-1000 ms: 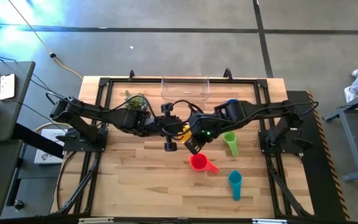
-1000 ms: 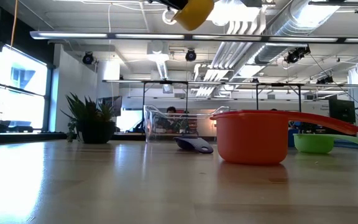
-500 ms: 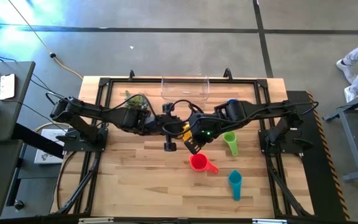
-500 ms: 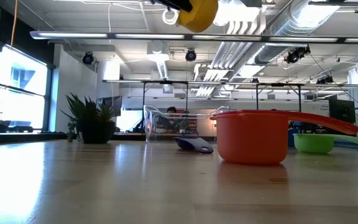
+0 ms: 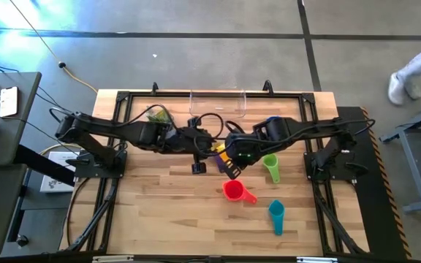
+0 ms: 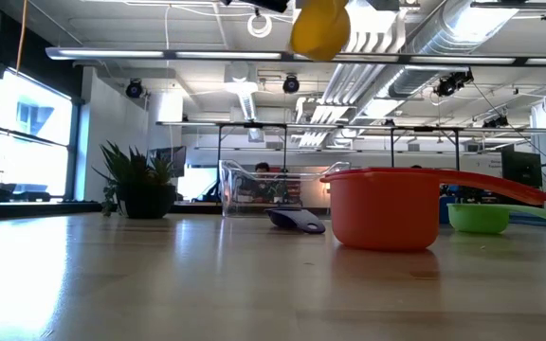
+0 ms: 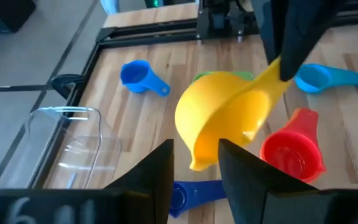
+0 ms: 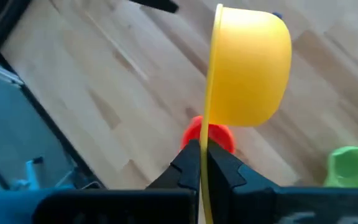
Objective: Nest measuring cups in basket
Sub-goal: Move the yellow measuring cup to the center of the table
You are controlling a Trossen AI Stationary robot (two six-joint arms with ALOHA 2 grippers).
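Pinching yellow cup [image 8: 247, 68] edge-on — right pincer [image 8: 202, 163]

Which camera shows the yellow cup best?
The left wrist view: the yellow cup shows whole, bowl and handle, hanging from the right gripper. The right wrist view shows it edge-on, the low view only its bottom, and the high view a sliver.

The left gripper [image 7: 194, 171] now stands open, its fingers off the yellow cup [image 7: 229, 118], and has risen a little. The right gripper [image 8: 202, 163] alone pinches the cup's handle, holding it slightly further right, high up.
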